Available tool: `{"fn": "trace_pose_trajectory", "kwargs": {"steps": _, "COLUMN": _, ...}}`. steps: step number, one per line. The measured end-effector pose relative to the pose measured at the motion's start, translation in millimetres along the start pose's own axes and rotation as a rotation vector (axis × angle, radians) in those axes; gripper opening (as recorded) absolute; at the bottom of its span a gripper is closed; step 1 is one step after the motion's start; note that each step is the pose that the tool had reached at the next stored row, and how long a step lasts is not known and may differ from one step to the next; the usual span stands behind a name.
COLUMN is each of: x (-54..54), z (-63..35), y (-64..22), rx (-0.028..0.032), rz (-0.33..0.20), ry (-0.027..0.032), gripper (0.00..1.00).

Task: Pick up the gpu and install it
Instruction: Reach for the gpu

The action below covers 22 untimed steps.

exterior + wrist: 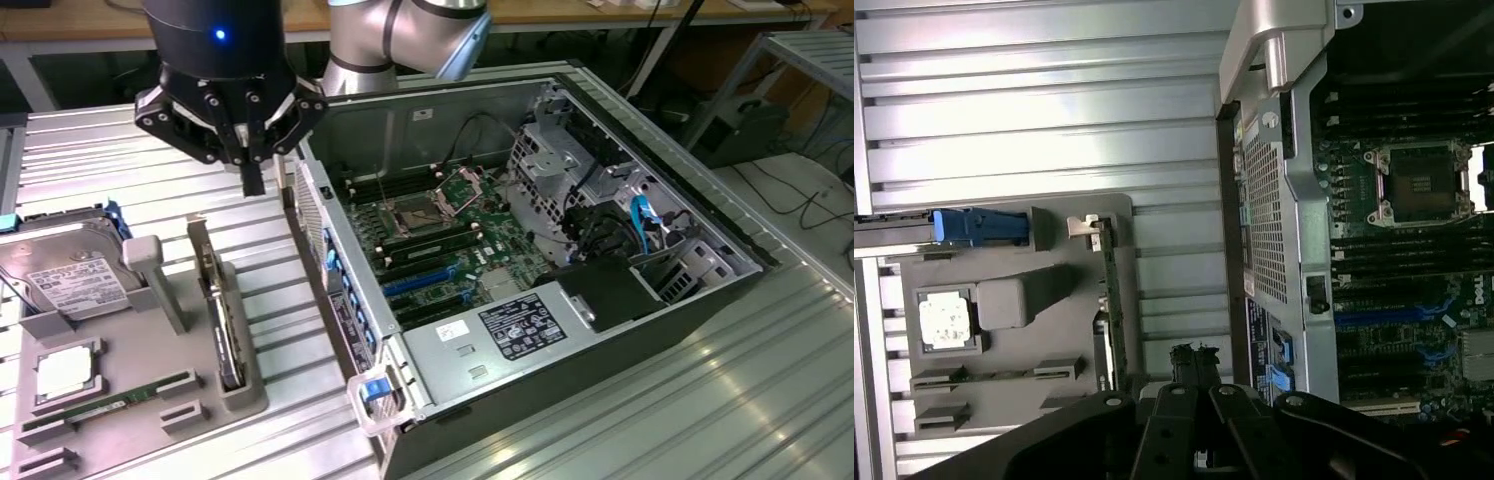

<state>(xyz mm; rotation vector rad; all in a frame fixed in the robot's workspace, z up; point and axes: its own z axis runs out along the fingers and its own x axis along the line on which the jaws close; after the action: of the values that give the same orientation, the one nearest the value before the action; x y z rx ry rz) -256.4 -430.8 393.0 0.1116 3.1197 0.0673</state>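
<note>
The gripper (252, 186) is hovering, fingers pressed together (gripping nothing), between the case (400, 120) and the gpu (220, 305), which is standing on edge in the tray (134, 372).

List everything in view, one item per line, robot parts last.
gpu: one, dark, on edge in a tray slot
hard drive: one, silver with a white label, in the tray
processor chip: one, silvery, tray pocket
memory stick: one, green, on edge in the tray
tray: one, grey, on the table
table: one, ribbed metal
computer case: one, black, open, exterior view's right of the tray
motherboard: one, green, inside the case
gripper: one, black, shut, empty, above the table between tray and case
</note>
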Motion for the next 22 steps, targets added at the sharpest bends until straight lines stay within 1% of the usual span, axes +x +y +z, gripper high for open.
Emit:
{"fn": "trace_pose_trajectory", "kwargs": {"steps": 5, "x": 1.7, "z": 0.0, "y": -5.7, "rx": -0.0003, "rz": -0.005, "ry": 0.0002, "gripper": 0.11}}
{"fn": "trace_pose_trajectory", "kwargs": {"steps": 8, "x": 4.0, "z": -0.1, "y": -8.2, "rx": -0.0014, "rz": -0.020, "ry": 0.0009, "gripper": 0.11}}
{"fn": "trace_pose_trajectory", "kwargs": {"steps": 10, "x": 5.0, "z": 0.0, "y": -9.1, "rx": -0.0018, "rz": -0.040, "ry": 0.0017, "gripper": 0.11}}
{"fn": "trace_pose_trajectory", "kwargs": {"steps": 13, "x": 5.3, "z": 0.2, "y": -9.1, "rx": -0.0025, "rz": -0.086, "ry": 0.0038, "gripper": 0.11}}
{"fn": "trace_pose_trajectory", "kwargs": {"steps": 15, "x": 6.6, "z": 0.5, "y": -9.6, "rx": -0.0028, "rz": -0.102, "ry": 0.0045, "gripper": 0.11}}
{"fn": "trace_pose_trajectory", "kwargs": {"steps": 17, "x": 10.1, "z": 0.7, "y": -10.7, "rx": -0.0036, "rz": -0.107, "ry": 0.0048, "gripper": 0.11}}
{"fn": "trace_pose_trajectory", "kwargs": {"steps": 20, "x": 18.1, "z": 0.7, "y": -12.2, "rx": -0.0061, "rz": -0.108, "ry": 0.0049, "gripper": 0.11}}
{"fn": "trace_pose_trajectory", "kwargs": {"steps": 22, "x": 21.6, "z": 0.9, "y": -12.5, "rx": -0.0066, "rz": -0.108, "ry": 0.0047, "gripper": 0.11}}
